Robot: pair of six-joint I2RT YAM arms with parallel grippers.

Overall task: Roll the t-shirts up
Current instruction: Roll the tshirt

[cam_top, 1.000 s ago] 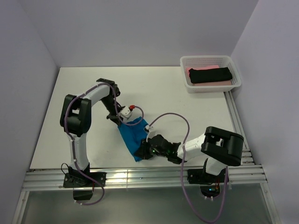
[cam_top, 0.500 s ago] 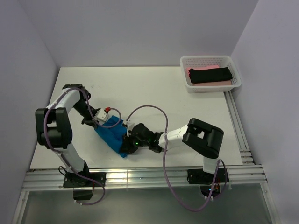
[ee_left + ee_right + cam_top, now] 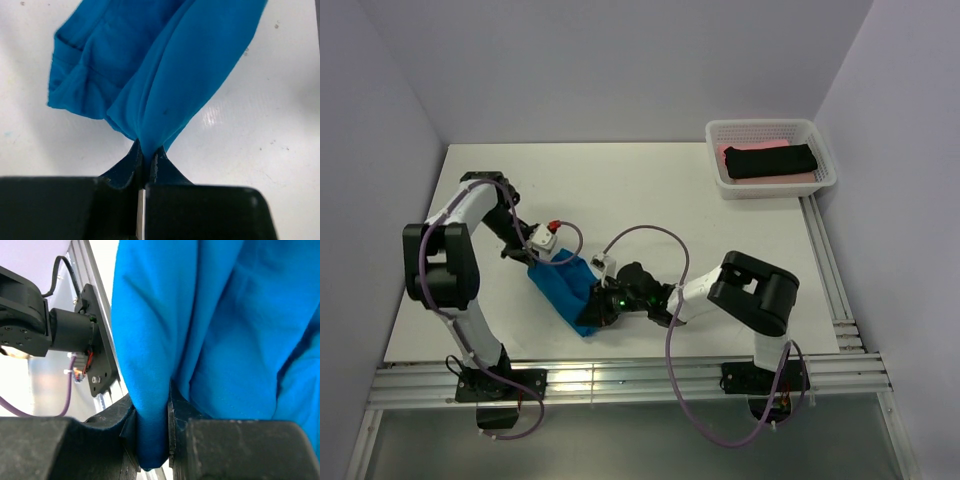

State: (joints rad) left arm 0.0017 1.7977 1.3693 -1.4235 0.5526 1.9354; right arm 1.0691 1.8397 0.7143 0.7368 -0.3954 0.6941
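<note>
The turquoise-blue t-shirt (image 3: 565, 287) lies bunched in a narrow strip on the white table, left of centre near the front. My left gripper (image 3: 535, 262) is shut on its far end; the left wrist view shows the cloth (image 3: 160, 75) pinched between the fingers (image 3: 162, 167). My right gripper (image 3: 600, 308) is shut on its near end, with a thick fold of cloth (image 3: 150, 405) between the fingers (image 3: 177, 415). A black t-shirt (image 3: 770, 160) lies rolled on a pink one (image 3: 730, 152) in the basket.
The white mesh basket (image 3: 825, 160) stands at the back right corner. The left arm's base (image 3: 102, 365) and the table's front rail show behind the cloth in the right wrist view. Purple cables loop over the table near both wrists.
A second ago the shirt was nearer the centre; both grippers dragged it left. In the last half second it shifted slightly back right and the left arm's elbow moved.
</note>
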